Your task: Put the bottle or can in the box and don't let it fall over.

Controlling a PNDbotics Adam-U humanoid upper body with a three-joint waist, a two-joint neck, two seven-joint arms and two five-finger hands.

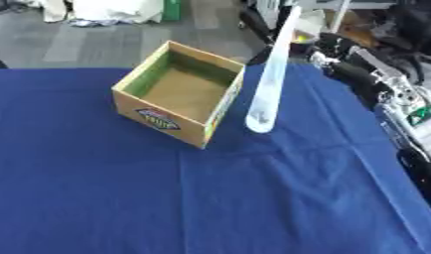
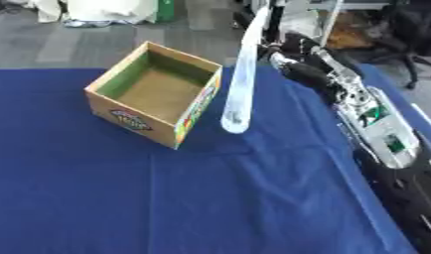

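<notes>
One open box [image 1: 178, 94] on blue cloth [image 1: 210, 198], standing empty. Long pale bottle-like streak [image 1: 269, 82] slanting at its three o'clock, outside. Right arm [image 2: 340, 94] reaching in; hand's grip impossible to tell.

Brown cardboard box [image 1: 180, 94] — green inner walls, multicoloured side label — on a plain deep-blue tablecloth [image 1: 210, 198]; beside the box, a pale translucent bottle [image 1: 269, 82].

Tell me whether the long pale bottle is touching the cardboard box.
Apart. In the right eye view a strip of blue cloth shows between the bottle's lower end and the box's near corner. Higher up they are clear of each other too.
</notes>
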